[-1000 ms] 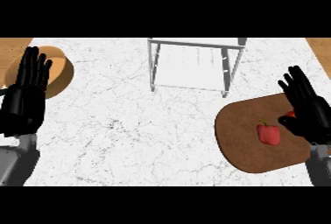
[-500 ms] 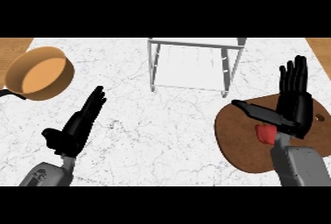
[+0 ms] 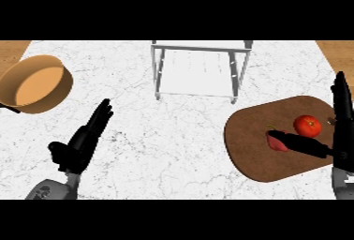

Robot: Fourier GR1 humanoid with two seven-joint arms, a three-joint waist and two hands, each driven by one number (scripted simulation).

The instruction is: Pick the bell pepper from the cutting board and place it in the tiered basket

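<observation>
1. Head view: I see the white marble counter (image 3: 180,140) from steeply above.
2. My right hand (image 3: 336,140) is at 3 o'clock, fingers straight and spread, thumb reaching out across the cutting board (image 3: 266,159); it holds nothing.
3. The thumb tip touches or overlaps the dark red bell pepper (image 3: 278,142), which lies on the board.
4. A red tomato (image 3: 307,125) sits just beside the pepper, toward 1 o'clock from it.
5. The white tiered basket (image 3: 200,70) stands at 12 o'clock, close to the board.
6. My left hand (image 3: 81,143) is at 8 o'clock, fingers straight, edge-on, holding nothing.
7. An orange pot (image 3: 34,84) sits at 10 o'clock.
</observation>
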